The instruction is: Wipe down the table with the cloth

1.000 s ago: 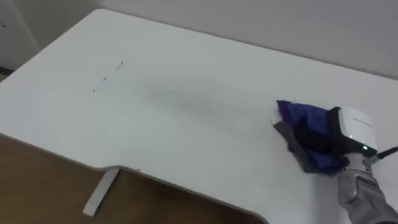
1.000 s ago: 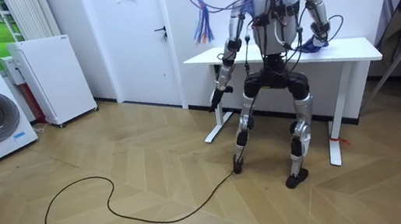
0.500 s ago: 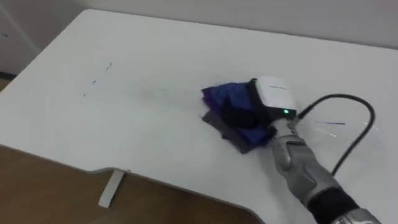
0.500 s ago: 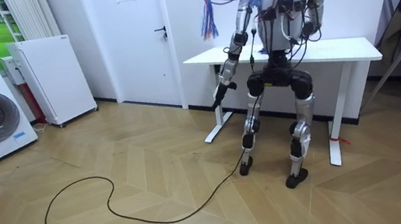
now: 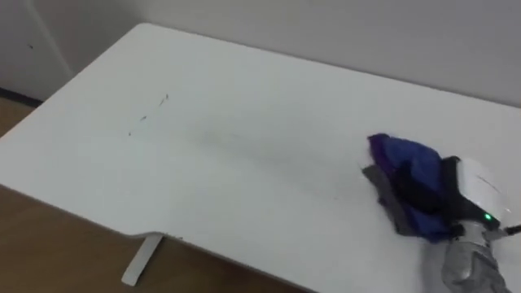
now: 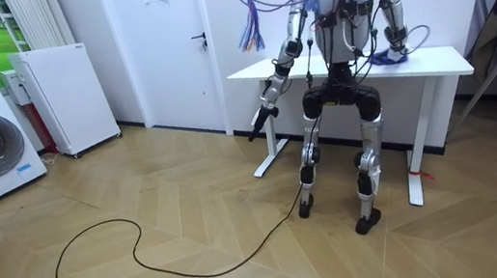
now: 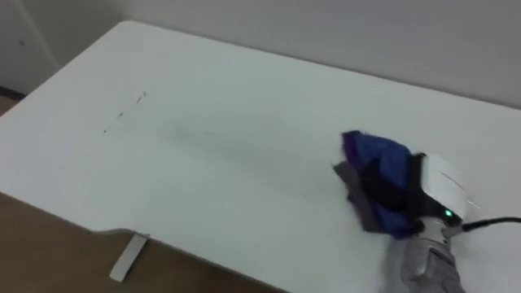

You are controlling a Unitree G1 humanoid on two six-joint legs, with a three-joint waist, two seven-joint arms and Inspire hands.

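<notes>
My right hand [image 5: 460, 191] gripped the blue cloth [image 5: 399, 163] (fingers curled into it) near the right end of the white table [image 5: 244, 122]; my left hand [image 6: 265, 109] hung off the tabletop.

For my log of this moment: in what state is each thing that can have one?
table, with faint dark marks at its left part
cloth, bunched, on the table's right part
right robot hand, curled on the cloth
left robot hand, away from the table
door, shut

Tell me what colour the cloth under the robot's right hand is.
The cloth is blue-purple with a grey patch, clearest in the left eye view.
</notes>
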